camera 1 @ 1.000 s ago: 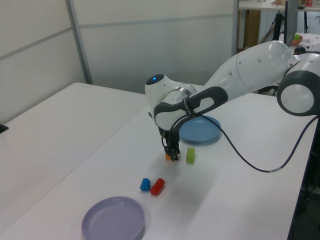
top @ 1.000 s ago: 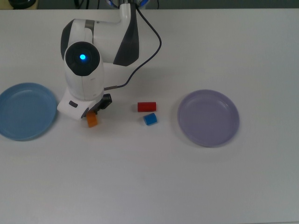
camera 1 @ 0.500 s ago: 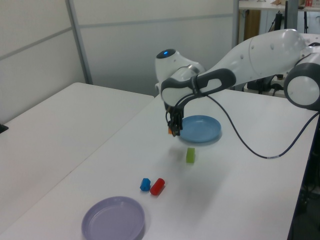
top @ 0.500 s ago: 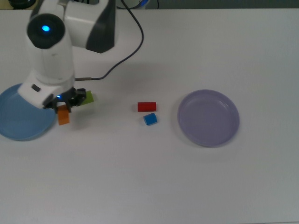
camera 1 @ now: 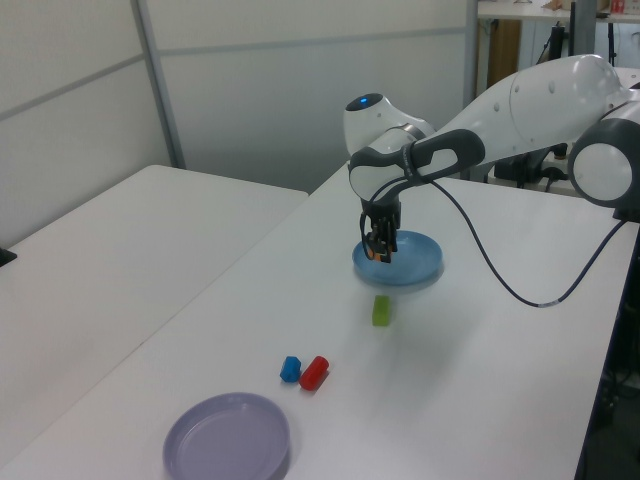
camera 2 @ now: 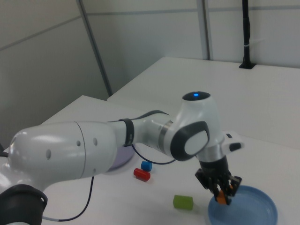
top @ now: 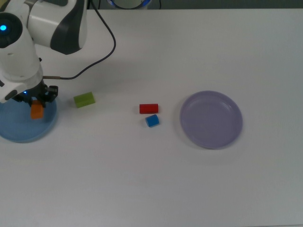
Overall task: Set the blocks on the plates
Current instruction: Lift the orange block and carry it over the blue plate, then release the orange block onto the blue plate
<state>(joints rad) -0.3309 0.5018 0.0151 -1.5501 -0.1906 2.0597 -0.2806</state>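
My gripper (top: 36,109) (camera 1: 380,249) (camera 2: 222,197) is shut on the orange block (top: 37,111) (camera 2: 221,198) and holds it in the air over the light blue plate (top: 19,130) (camera 1: 415,262) (camera 2: 255,212), at the top view's far left. The lime-green block (top: 84,100) (camera 1: 381,310) (camera 2: 183,202) lies on the table just beside that plate. The red block (top: 148,108) (camera 1: 315,373) (camera 2: 141,174) and the blue block (top: 152,120) (camera 1: 290,369) (camera 2: 146,165) lie close together mid-table. The lavender plate (top: 211,119) (camera 1: 228,437) holds nothing.
The arm's white body (top: 42,23) and its black cable (top: 102,56) cross the top view's upper left. A second table (camera 1: 110,250) stands alongside in the left view.
The gripper carried the orange block from beside the lime-green block to the top view's left, and it now hangs over the light blue plate. The other blocks have not moved.
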